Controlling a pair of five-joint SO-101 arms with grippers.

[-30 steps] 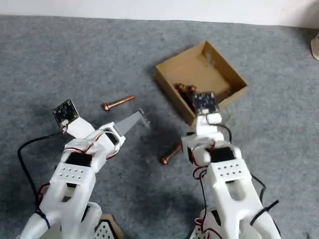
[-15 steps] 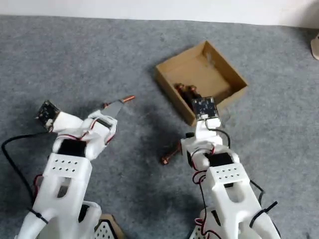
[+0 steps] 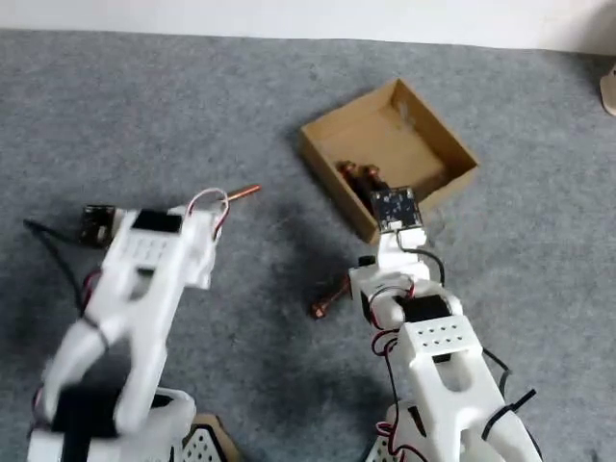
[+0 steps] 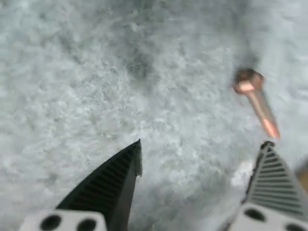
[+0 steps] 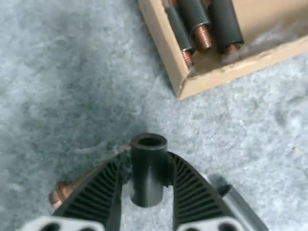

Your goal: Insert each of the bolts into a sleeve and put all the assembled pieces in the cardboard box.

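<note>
A copper bolt lies on the grey carpet just ahead of one fingertip of my open left gripper. From above, the left arm covers most of this bolt, leaving its tip showing. My right gripper is shut on a black sleeve, held upright near the corner of the cardboard box. A second bolt lies beside the right arm; its head peeks out beside one finger. Several assembled pieces lie inside the box.
Grey carpet covers the table, with open room to the left and behind the box. A pale object sits at the far right edge. A brown piece lies by the left arm's base.
The left arm has swung left and then forward over the first bolt, now covering most of it. The right arm lowered slightly, then stayed still with the sleeve.
</note>
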